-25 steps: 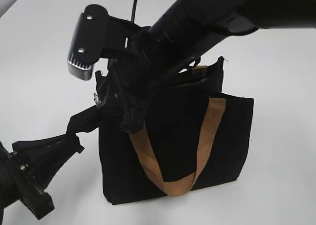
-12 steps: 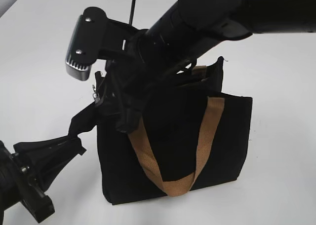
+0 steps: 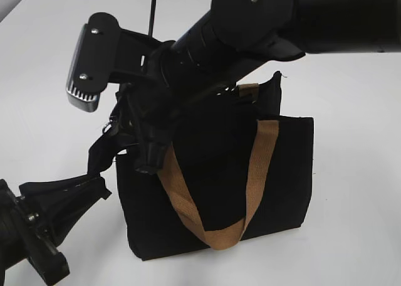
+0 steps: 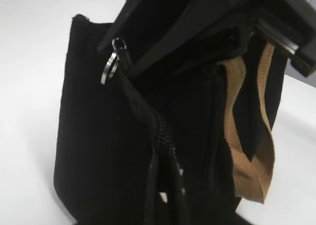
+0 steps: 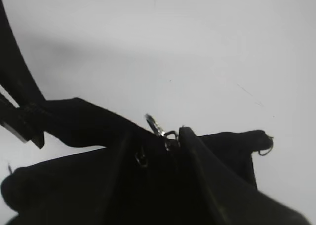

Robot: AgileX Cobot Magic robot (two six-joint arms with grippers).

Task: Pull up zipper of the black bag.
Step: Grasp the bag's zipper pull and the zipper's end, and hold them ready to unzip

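Note:
The black bag (image 3: 279,173) stands upright on the white table, a tan webbing handle (image 3: 254,179) hanging down its front. The zipper (image 4: 161,132) runs along the top edge to a silver pull ring (image 4: 109,68). My right gripper (image 3: 133,130) reaches across to the bag's left top corner and is closing on the zipper pull; the ring (image 5: 155,125) sticks out beside its fingers (image 5: 170,145). My left gripper (image 3: 99,184) sits low at the left, shut on the bag's black end tab (image 3: 103,149). In the left wrist view its jaws (image 4: 168,198) clamp the zipper's end.
The white table (image 3: 357,110) surrounds the bag on all sides. The right arm's large black body (image 3: 282,22) hangs over the bag's top and hides the opening. A second tan handle (image 3: 249,89) peeks out behind.
My right gripper has moved left with the zipper pull. The bag's top left corner has shifted with it.

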